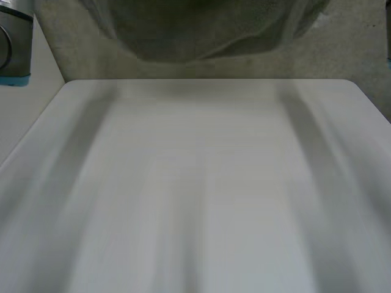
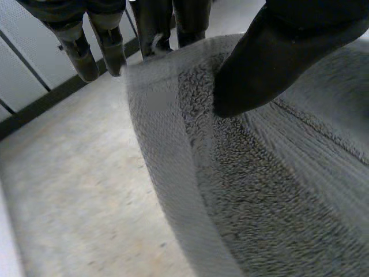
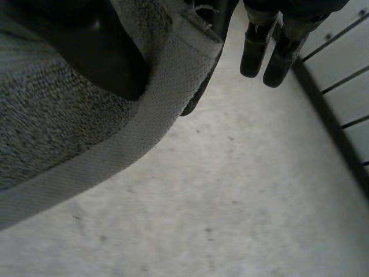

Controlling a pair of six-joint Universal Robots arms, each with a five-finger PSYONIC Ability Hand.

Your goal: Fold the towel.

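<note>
White table (image 1: 195, 183) lies bare as the grey towel (image 1: 208, 30) is held aloft toward its far edge. The left hand (image 2: 259, 63) pinches the hem between thumb and fingers; the right hand (image 3: 98, 52) pinches a corner likewise (probably to spread the cloth wide before laying it down for folding).

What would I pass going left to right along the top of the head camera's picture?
left arm's grey joint → bare wall → grey towel, held up beyond the table's far edge → more wall
</note>
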